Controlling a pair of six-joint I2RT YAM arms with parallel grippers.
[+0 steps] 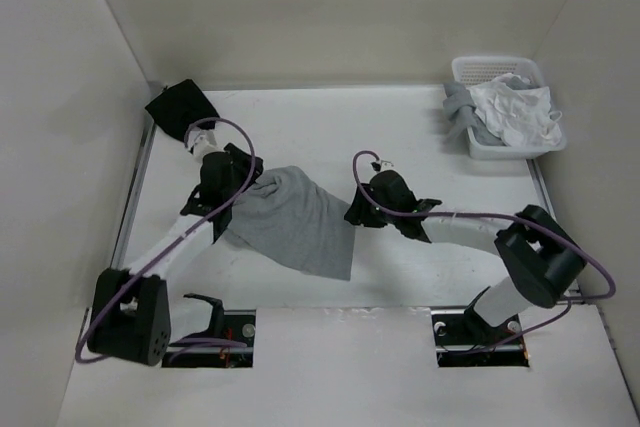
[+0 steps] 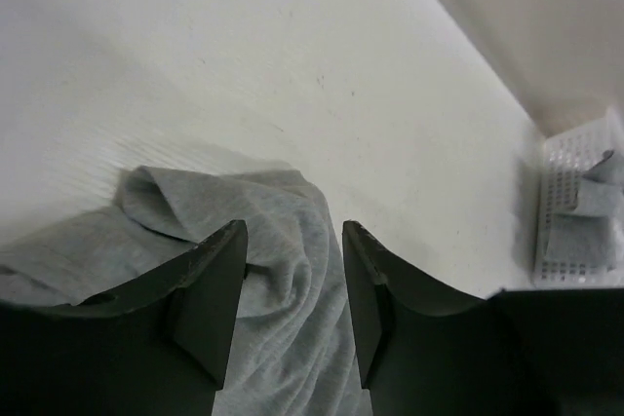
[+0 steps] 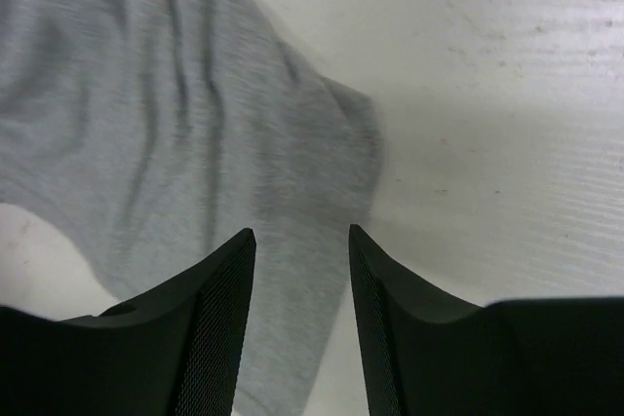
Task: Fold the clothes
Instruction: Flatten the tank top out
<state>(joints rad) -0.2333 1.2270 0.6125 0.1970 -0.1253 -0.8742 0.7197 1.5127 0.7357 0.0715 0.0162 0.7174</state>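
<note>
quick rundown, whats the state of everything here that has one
grey tank top, loose on the table, rumpled, bunched at one end, not held
left gripper, open, over the bunched end
right gripper, open, over the opposite edge
black garment, folded in the far left corner
white basket, upright, heaped with laundry

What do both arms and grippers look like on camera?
White links, black joints and bases on the left arm and right arm, each with a looping purple cable. The left gripper and right gripper have two black wedge-shaped fingers each; the right's pads show a fine grid texture.
</note>
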